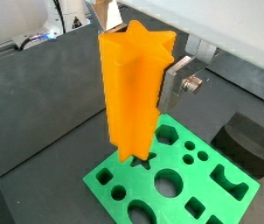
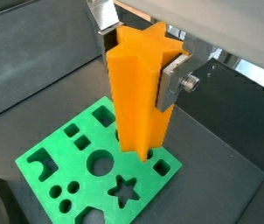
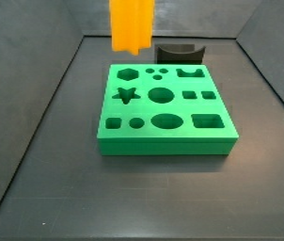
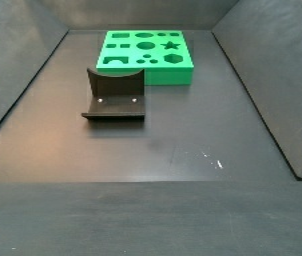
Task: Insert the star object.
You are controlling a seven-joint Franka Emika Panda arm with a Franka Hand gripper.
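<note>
The star object [image 1: 132, 87] is a bright orange ridged bar with a star-shaped end, also seen in a wrist view [image 2: 141, 96]. My gripper [image 1: 141, 74] is shut on it, with a silver finger [image 2: 176, 83] on each side. The bar hangs upright with its lower end well above the green block [image 2: 163, 166] with shaped holes. The star hole [image 2: 125, 191] lies a little aside of the bar's end. In a side view the bar [image 3: 132, 24] hangs high over the block's [image 3: 166, 143] far left part, beyond the star hole [image 3: 126, 95]; the gripper is out of frame there.
The dark fixture [image 3: 179, 52] stands on the floor just behind the green block and shows in front of it in a side view [image 4: 115, 95]. Dark walls enclose the floor on the sides. The green block [image 4: 154, 78] sits near one end of the floor.
</note>
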